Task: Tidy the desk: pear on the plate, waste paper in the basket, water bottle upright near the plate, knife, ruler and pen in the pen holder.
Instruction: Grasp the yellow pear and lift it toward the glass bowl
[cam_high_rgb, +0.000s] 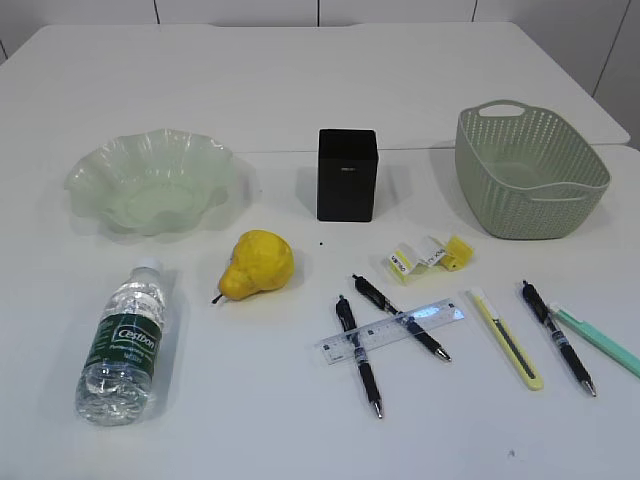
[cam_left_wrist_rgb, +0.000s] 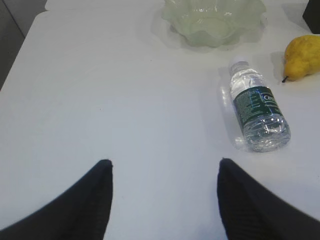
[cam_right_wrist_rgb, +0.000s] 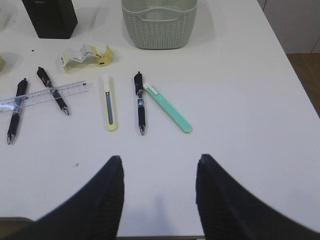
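While both grippers hovered over the near edge of the worktop (cam_high_rgb: 300, 100), the left gripper (cam_left_wrist_rgb: 165, 165) and the right gripper (cam_right_wrist_rgb: 159, 161) had their jaws partly open and held nothing. The water bottle (cam_high_rgb: 125, 343) lay on its side. The ruler (cam_high_rgb: 392, 331) lay across two black pens (cam_high_rgb: 358, 353), beside the knife (cam_high_rgb: 507, 338). Farther were the pear (cam_high_rgb: 259, 264) and waste paper (cam_high_rgb: 430, 255), then the plate (cam_high_rgb: 150, 181), the pen holder (cam_high_rgb: 347, 174) and the basket (cam_high_rgb: 528, 170).
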